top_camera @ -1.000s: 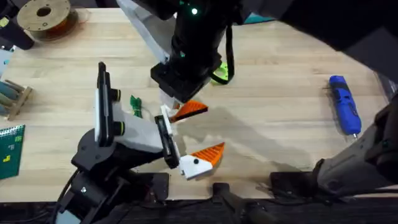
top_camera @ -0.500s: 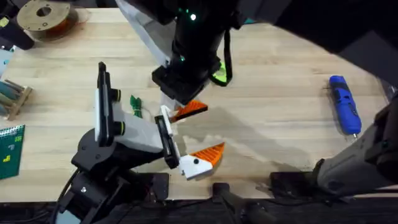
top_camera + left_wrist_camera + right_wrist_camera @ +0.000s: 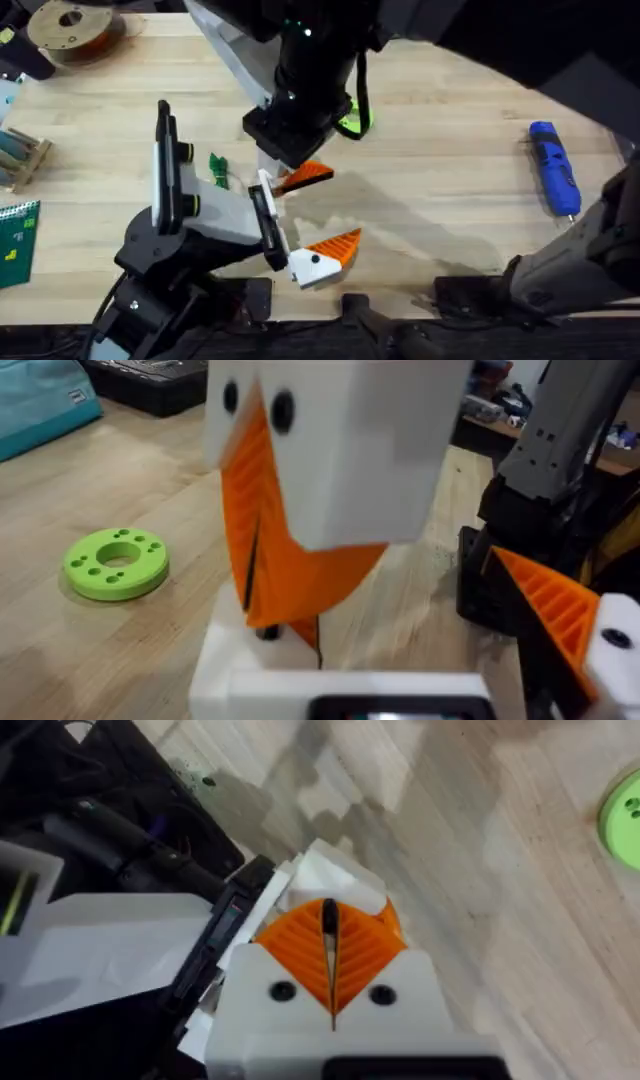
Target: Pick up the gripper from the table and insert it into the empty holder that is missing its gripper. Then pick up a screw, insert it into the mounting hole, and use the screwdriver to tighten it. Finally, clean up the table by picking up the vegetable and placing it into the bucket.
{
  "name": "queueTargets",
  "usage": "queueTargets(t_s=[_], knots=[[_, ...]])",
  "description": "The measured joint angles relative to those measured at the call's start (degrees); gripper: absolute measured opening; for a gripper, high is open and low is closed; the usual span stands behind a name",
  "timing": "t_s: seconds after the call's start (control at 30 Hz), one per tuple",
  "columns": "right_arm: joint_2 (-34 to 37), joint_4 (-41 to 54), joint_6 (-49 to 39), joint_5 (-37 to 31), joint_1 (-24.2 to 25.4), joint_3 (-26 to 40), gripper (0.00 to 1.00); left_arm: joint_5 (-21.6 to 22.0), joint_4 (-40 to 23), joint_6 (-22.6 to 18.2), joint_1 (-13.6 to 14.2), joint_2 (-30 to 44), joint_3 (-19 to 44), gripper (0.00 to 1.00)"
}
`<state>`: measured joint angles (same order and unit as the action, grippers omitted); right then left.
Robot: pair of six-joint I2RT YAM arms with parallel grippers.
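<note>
Orange wedge (image 3: 303, 178) in its closed pads, the right gripper (image 3: 331, 982) has barely shifted over the last second, hovering at the white holder (image 3: 266, 194) of the left gripper (image 3: 295, 222), whose jaws are apart. Seating looks unfinished. Screwdriver (image 3: 554, 168) lies far right on the bench (image 3: 450, 150); vegetable (image 3: 218, 168) sits left of the holder.

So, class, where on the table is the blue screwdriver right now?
In the overhead view the screwdriver lies on the table's far right side, tip toward the arms' bases, well apart from the lime-green ring.
</note>
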<state>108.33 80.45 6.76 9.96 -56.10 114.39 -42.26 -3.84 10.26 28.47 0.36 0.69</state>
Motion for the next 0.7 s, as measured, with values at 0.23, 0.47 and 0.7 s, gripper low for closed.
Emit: queueTargets(t_s=[0.23, 0.47, 0.7], knots=[[-0.02, -0.86, 0.0, 0.0, 0.0, -0.2, 0.006, 0.0, 0.0, -0.27, 0.0, 0.0, 0.0, 0.987], [0.0, -0.94, 0.0, 0.0, 0.0, -0.2, 0.006, 0.0, 0.0, -0.39, 0.0, 0.0, 0.0, 0.987], [0.0, -0.83, 0.0, -0.26, 0.02, -0.22, 0.56, 0.02, 0.0, -0.39, 0.0, 0.0, 0.0, 0.987]])
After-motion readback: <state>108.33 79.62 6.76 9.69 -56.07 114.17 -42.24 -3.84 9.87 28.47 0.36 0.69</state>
